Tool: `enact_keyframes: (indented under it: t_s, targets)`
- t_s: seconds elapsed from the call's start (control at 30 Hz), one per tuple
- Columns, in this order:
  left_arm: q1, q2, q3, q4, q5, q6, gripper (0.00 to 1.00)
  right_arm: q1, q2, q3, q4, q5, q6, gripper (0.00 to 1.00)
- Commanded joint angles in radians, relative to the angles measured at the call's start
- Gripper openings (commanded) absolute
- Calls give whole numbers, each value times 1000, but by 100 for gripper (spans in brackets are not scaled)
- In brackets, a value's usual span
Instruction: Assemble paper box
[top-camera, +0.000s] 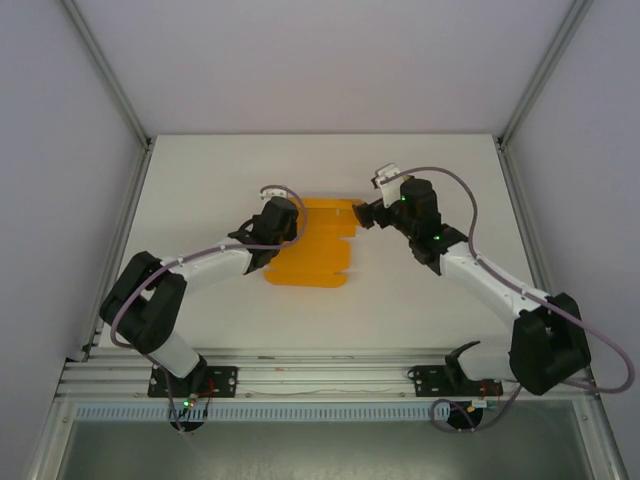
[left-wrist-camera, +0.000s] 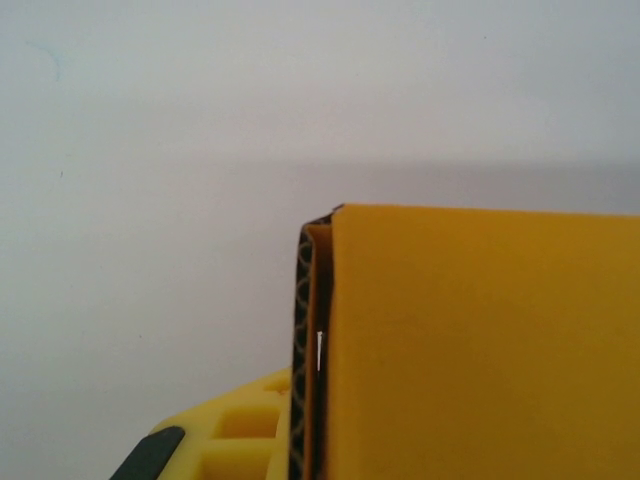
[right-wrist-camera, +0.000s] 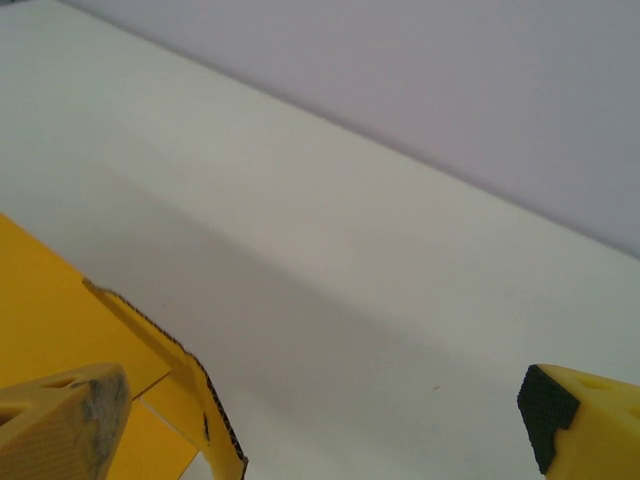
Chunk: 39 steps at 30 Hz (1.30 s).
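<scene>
**Barely started: sheet mostly flat**

Paper box lies mid-bench, most panels flat. Left gripper is at the sheet's left edge, where a flap stands up right by the wrist cam (pinched or not, I can't tell). Right gripper sits at the far right corner, fingers wide apart, gripping nothing. I'd judge approx. all the folding and tab-locking remains.

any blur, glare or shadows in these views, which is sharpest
top external: sharpest, even soft light, no glare, paper box crisp; left wrist: the box sits very close, its edges soft, a grey band behind it; right wrist: right hand open, its finger at picture left blurred, a broad soft shadow across the table.
</scene>
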<state>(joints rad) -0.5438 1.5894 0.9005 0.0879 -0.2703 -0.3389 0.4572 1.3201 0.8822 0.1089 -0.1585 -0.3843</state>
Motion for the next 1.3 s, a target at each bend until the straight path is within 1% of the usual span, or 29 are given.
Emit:
enact_keyframes:
  t_s: [0.0, 0.17, 0.27, 0.37, 0.43, 0.47, 0.57, 0.67, 0.73, 0.8, 0.87, 0.93, 1.03, 1.13, 1.27]
  targets:
    - [-11, -44, -10, 24, -6, -6, 0, -4, 43, 44, -19, -42, 40, 100]
    - [-14, -52, 4, 18, 9, -8, 0, -4, 84, 15, 58, -178, 11, 100]
    - [-18, -47, 10, 27, 18, -5, 0, -1, 122, 21, 105, -241, 37, 100]
    - [-28, -36, 16, 32, 26, 7, 0, 8, 166, 22, 196, -249, 87, 100]
    - [-36, -33, 18, 32, 24, 6, 0, 19, 195, 20, 276, -230, 137, 100]
    - [-37, -31, 20, 32, 24, -1, 0, 27, 208, 17, 315, -210, 155, 100]
    - [-42, -33, 14, 54, 44, -32, 0, 73, 244, -6, 459, -96, 195, 100]
    - [-48, -29, 13, 72, 60, -61, 0, 137, 286, -31, 608, 106, 251, 100]
    - [-53, -25, 19, 72, 50, -74, 0, 167, 310, -44, 694, 262, 337, 100]
    - [-56, -23, 22, 74, 38, -84, 0, 189, 331, -52, 733, 412, 444, 100]
    - [-57, -24, 24, 72, 32, -87, 0, 201, 345, -51, 743, 445, 478, 100]
    - [-58, -26, 23, 72, 25, -83, 0, 216, 346, -64, 745, 472, 467, 100]
    - [-58, -26, 21, 63, -19, -75, 0, 220, 291, -111, 699, 485, 454, 100]
    - [-57, -14, 15, 70, -58, -64, 0, 219, 189, -156, 542, 459, 422, 100]
    - [-58, 4, 13, 84, -103, -45, 0, 220, 47, -213, 287, 372, 411, 100]
